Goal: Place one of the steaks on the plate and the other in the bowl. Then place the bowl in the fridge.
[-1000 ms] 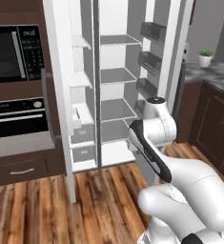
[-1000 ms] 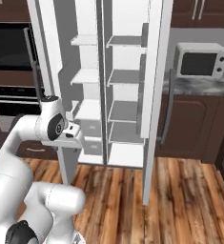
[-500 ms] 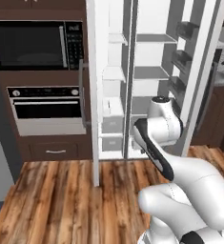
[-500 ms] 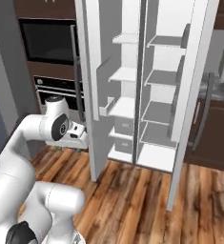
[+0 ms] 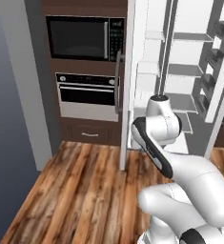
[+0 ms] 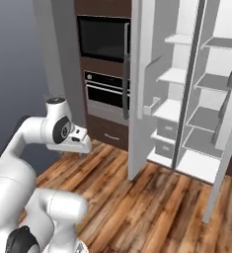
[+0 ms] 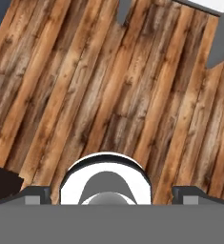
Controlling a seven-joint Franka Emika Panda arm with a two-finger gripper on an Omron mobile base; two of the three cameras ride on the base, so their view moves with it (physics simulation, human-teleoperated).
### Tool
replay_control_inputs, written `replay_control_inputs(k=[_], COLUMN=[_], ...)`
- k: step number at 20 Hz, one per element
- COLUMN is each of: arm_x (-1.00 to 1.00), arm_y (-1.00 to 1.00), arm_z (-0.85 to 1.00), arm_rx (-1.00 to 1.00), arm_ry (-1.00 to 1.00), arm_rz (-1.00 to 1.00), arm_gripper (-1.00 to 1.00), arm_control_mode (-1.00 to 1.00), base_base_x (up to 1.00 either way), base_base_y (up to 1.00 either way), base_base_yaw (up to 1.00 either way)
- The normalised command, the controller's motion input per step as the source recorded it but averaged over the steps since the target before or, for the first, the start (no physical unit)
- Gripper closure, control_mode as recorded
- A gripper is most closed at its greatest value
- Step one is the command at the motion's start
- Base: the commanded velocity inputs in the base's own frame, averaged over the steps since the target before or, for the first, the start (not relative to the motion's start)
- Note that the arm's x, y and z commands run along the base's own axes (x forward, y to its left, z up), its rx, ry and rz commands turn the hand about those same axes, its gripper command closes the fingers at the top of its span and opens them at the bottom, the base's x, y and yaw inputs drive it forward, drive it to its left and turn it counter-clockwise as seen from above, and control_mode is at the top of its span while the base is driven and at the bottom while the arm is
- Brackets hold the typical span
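Grey two-door fridge (image 5: 180, 71) w/ white shelves stands open, now at right of both base views vs centred a sec ago: base has swung left toward black built-in oven (image 5: 87, 90). Claw (image 6: 83, 147) released, nothing held, pointing at wood plank floor (image 7: 108, 86). Steaks, plate, bowl unseen; prob. heading off to fetch them.

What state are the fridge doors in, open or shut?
Open. Both doors of the fridge stand swung out, and its white shelves and door bins are exposed.
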Motion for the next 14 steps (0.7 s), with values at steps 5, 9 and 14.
replay_control_inputs(k=[5, 9, 14], arm_x=[0.0, 0.0, 0.0], arm_y=[0.0, 0.0, 0.0], arm_z=[0.0, 0.0, 0.0], arm_rx=[0.0, 0.0, 0.0], arm_ry=[0.0, 0.0, 0.0], arm_rz=[0.0, 0.0, 0.0], arm_gripper=[-1.0, -1.0, -1.0], arm_control_mode=[1.0, 1.0, 1.0], base_base_x=[-0.69, -0.66, -0.7], base_base_y=[0.16, 0.14, 0.06], base_base_yaw=[0.36, 0.27, 0.3])
